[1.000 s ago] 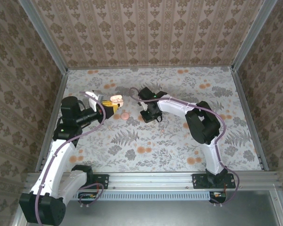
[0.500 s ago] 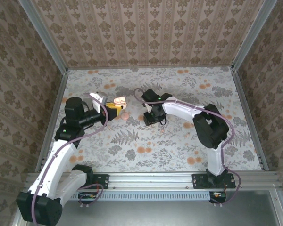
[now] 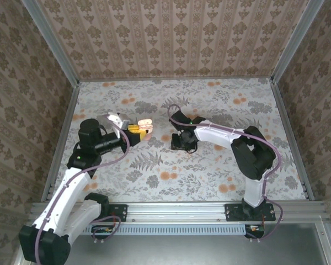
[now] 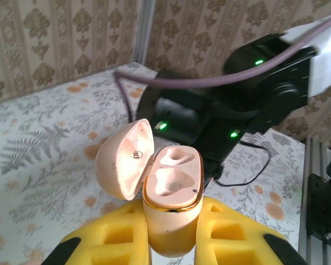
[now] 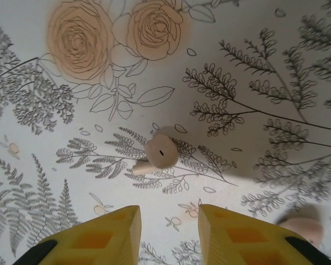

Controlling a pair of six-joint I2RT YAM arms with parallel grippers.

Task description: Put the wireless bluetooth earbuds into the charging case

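My left gripper (image 4: pixel 172 243) pinches the base of the charging case (image 4: pixel 171 190), lid swung open, forearm reaching level toward the middle, while my right gripper (image 5: pixel 169 232) points straight down, fingers apart, over an earbud (image 5: pixel 160 151) on the table (image 3: pixel 220 105), arm stretched leftward.

Charging case (image 4: pixel 171 204) and earbud (image 5: pixel 161 150) look smooth matt plastic; table cover (image 5: pixel 254 66) matt, printed.

Tabletop (image 5: pixel 254 83) bare all rnd earbud (image 5: pixel 161 150) at frame centre; 2nd earbud (image 5: pixel 304 226) lower right. Right arm (image 4: pixel 231 116) crowds behind open case (image 4: pixel 171 212).
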